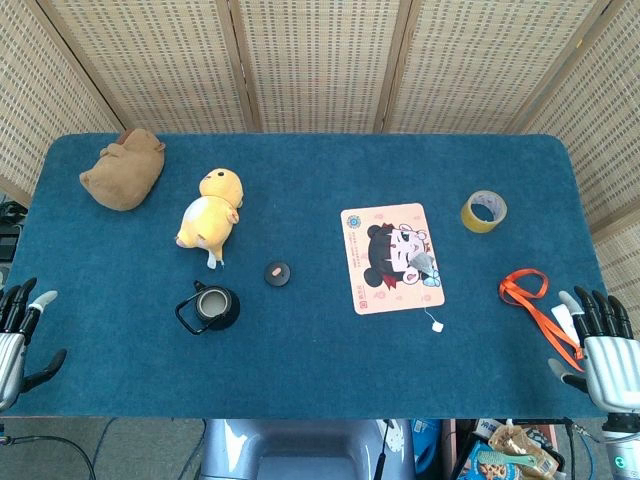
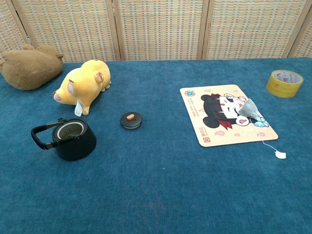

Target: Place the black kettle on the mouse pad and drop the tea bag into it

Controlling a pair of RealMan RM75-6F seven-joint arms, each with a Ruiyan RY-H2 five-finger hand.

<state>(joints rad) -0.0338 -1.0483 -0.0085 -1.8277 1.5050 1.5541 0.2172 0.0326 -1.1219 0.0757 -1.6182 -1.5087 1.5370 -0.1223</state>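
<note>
The black kettle [image 1: 213,306] [image 2: 70,139] stands upright and lidless on the blue table, left of centre, handle towards the left. Its round black lid [image 1: 277,273] [image 2: 131,120] lies apart on the cloth to its right. The pink cartoon mouse pad [image 1: 391,257] [image 2: 226,120] lies right of centre. A grey tea bag [image 1: 423,262] [image 2: 249,108] rests on the pad's right side, its string trailing to a white tag [image 1: 436,325] [image 2: 280,154]. My left hand [image 1: 20,335] sits at the near left table edge, empty, fingers apart. My right hand [image 1: 600,345] is at the near right edge, empty, fingers spread.
A yellow plush [image 1: 211,208] [image 2: 80,85] lies behind the kettle and a brown plush [image 1: 124,168] [image 2: 30,66] at the far left. A yellow tape roll [image 1: 483,211] [image 2: 283,83] sits at the right. An orange lanyard [image 1: 535,300] lies near my right hand. Woven screens stand behind.
</note>
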